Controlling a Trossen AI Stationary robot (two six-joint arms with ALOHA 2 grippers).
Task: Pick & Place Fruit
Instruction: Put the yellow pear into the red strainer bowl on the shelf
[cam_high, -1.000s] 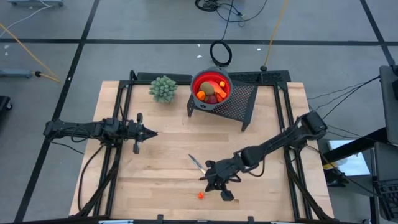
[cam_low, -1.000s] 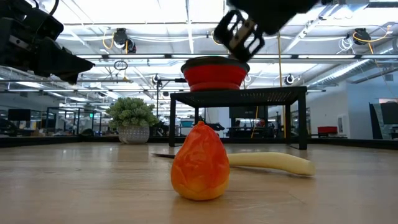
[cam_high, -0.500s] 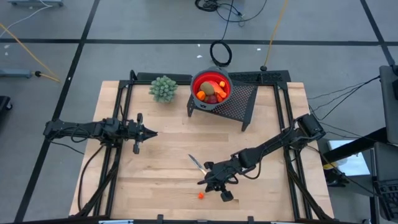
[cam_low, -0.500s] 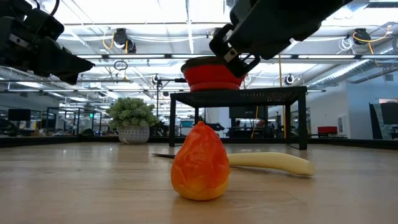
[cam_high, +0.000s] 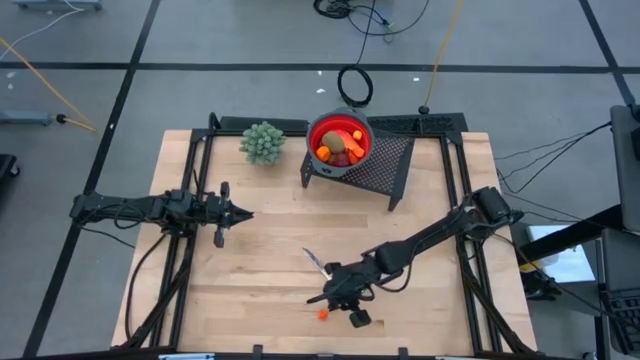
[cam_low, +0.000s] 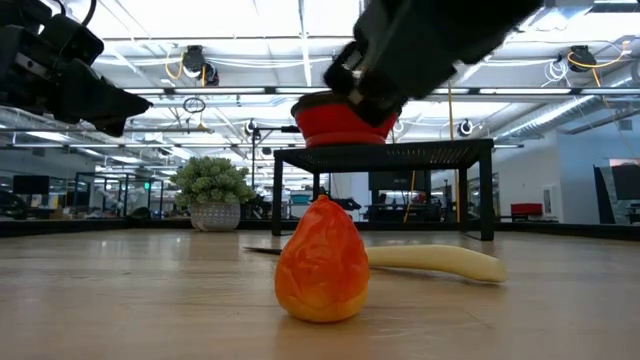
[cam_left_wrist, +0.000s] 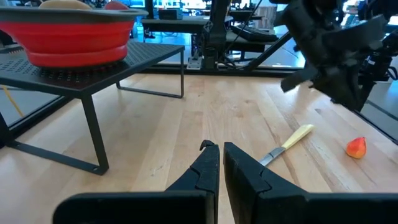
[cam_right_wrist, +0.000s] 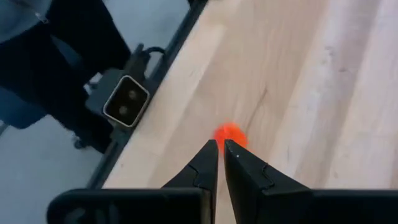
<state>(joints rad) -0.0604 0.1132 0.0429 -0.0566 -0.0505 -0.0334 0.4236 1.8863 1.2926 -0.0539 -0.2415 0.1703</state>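
Right gripper (cam_high: 318, 298) above orange fruit piece (cam_high: 323, 314) at worktop (cam_high: 260, 215) 6 o'clock edge; fingers apparently near-closed, empty. Risk: narrow gap knocks piece off. Left gripper (cam_high: 243, 213) clenched, idle.

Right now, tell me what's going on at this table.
The right gripper hangs close above a small orange fruit piece near the table's front edge, fingers nearly together, nothing held. A knife lies just behind it. Other fruit sits in the red bowl on the black rack. The left gripper waits shut at the left.
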